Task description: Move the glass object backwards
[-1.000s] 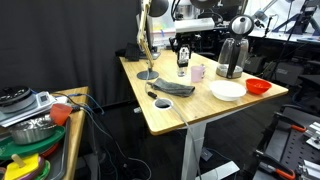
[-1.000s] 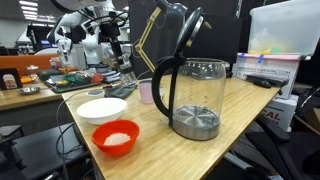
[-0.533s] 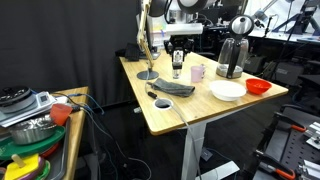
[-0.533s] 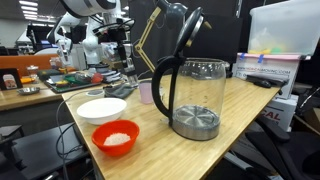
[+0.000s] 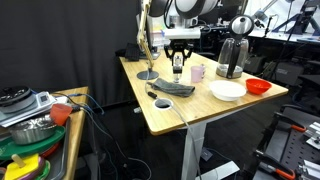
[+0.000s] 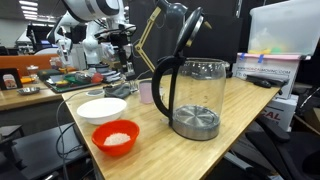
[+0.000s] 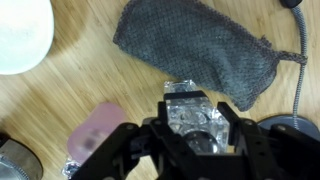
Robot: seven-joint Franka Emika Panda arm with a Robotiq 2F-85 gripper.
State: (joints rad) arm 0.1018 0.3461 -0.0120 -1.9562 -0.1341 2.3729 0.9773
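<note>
- The robot's gripper (image 5: 177,58) points straight down over a wooden table (image 5: 170,118), its fingers clenched around the glass object (image 5: 177,69), a small clear bottle held upright.
- From the wrist view, the gripper (image 7: 195,128) has one dark finger on each side of the glass object (image 7: 195,112), which glints between them.
- The bottle is near the far side of the tabletop, just beside a pale pink cup (image 5: 197,72) and apart from it. Whether its base touches the wood cannot be told.
- A grey mesh cloth (image 7: 195,50) lies flat on the table close to the bottle; in an exterior view the cloth (image 5: 175,90) sits nearer the table's front edge.
- A shiny jug with a black handle (image 5: 231,58) stands on the other side of the pink cup — it fills the foreground of an exterior view (image 6: 195,95).
- A white bowl (image 5: 228,90) and a red bowl (image 5: 258,86) sit side by side near the table's corner, well apart from the bottle.
- A round lamp base (image 5: 147,76) rests on the table, on the bottle's other side from the cup.
</note>
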